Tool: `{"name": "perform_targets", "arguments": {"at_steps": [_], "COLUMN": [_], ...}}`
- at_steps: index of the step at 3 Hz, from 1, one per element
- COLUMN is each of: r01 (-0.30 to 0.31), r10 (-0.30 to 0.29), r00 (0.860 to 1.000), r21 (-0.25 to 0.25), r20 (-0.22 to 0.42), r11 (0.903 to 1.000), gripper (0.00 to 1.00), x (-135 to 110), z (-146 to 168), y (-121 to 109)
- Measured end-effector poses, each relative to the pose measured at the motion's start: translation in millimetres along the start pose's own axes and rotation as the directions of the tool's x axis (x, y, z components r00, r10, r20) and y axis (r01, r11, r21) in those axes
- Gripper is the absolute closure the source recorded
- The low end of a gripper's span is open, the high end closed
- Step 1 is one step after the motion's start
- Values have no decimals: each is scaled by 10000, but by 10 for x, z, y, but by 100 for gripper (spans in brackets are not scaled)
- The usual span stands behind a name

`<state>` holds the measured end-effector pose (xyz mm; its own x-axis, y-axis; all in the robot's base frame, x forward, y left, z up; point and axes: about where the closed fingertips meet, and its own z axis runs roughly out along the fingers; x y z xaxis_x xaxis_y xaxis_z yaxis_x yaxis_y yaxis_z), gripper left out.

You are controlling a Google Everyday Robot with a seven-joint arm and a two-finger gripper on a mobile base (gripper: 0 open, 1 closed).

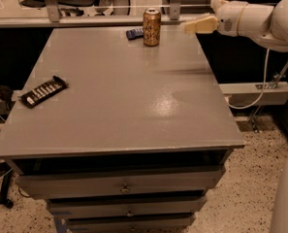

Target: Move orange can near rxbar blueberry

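The orange can (152, 26) stands upright near the far edge of the grey table (119, 91), gold with pale lettering and a silver top. The rxbar blueberry (135, 33), a small dark-blue wrapper, lies flat just left of the can, almost touching it. My gripper (188, 27) hangs over the table's far right edge, well to the right of the can and apart from it. It holds nothing.
A longer black bar with white blocks (43, 91) lies near the table's left edge. A metal rail (109, 8) runs behind the table. Drawers (124, 183) sit under the tabletop. My white arm (260, 18) reaches in from the right.
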<state>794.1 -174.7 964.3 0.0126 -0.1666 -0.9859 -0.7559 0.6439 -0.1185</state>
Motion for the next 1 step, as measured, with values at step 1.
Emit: {"name": "perform_targets", "arguments": {"at_steps": [1], "r01": [-1], "r10": [1], "r00": [10000], "r21": [-3], "r20": [0], "r11": [10000], "gripper": [0], "x": [0], "z": [2], "y": [1]}}
